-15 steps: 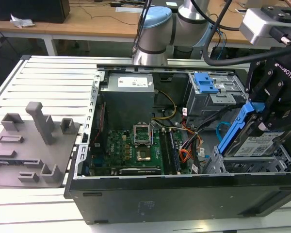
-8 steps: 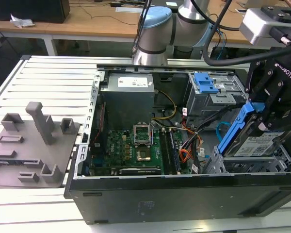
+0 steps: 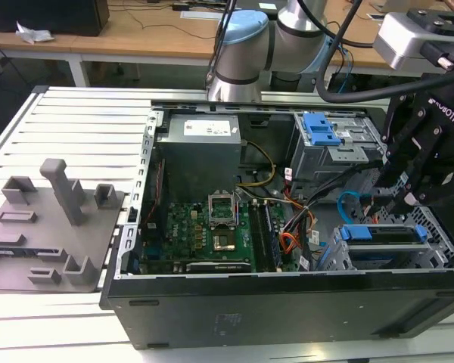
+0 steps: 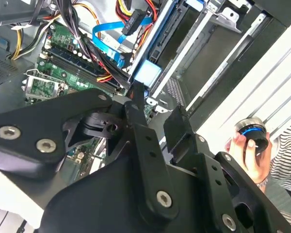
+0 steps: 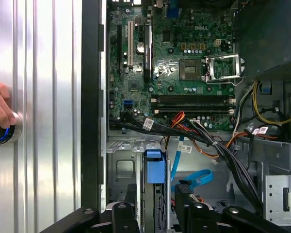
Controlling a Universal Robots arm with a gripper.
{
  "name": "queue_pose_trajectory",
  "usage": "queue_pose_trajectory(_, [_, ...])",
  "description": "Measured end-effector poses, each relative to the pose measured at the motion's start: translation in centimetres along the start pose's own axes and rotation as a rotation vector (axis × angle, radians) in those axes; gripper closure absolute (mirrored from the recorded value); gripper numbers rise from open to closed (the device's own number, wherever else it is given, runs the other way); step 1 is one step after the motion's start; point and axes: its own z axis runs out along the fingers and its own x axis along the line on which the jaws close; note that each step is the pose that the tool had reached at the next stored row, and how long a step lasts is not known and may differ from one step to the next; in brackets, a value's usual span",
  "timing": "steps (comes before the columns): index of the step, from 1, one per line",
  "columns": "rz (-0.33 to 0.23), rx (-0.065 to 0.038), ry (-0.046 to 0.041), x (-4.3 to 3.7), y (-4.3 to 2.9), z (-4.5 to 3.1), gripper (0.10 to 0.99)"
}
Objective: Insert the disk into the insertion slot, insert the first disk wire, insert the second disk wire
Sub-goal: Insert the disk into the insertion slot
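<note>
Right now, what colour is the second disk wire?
Flat cable: light blue, best in first wrist view.

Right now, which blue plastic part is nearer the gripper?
The disk's blue carrier, close below the gripper; the ribbed blue tab sits apart on the taller cage.

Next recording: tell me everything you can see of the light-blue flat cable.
The second disk wire is a thin, flat, light-blue ribbon, plastic-looking and smooth. It bends in a loose loop inside the open computer case, just off the edge of the motherboard, beside a black wire bundle. It ends in a small dark plug; whether that plug is seated cannot be told.
</note>
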Motion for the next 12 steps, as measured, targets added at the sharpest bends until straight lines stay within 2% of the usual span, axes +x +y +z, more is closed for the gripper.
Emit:
queue_pose_trajectory(2, [0.0, 0.0, 0.0, 0.0, 0.0, 0.01, 0.663])
queue_pose_trajectory(5, [0.0, 0.0, -0.0001, 0.0, 0.0, 0.01, 0.851])
queue_pose_trajectory(6, [0.0, 0.0, 0.0, 0.0, 0.0, 0.01, 0.851])
queue_pose_trajectory(8, [0.0, 0.0, 0.0, 0.0, 0.0, 0.01, 0.969])
queue_pose_trajectory(12, [0.0, 0.0, -0.0001, 0.0, 0.0, 0.02, 0.98])
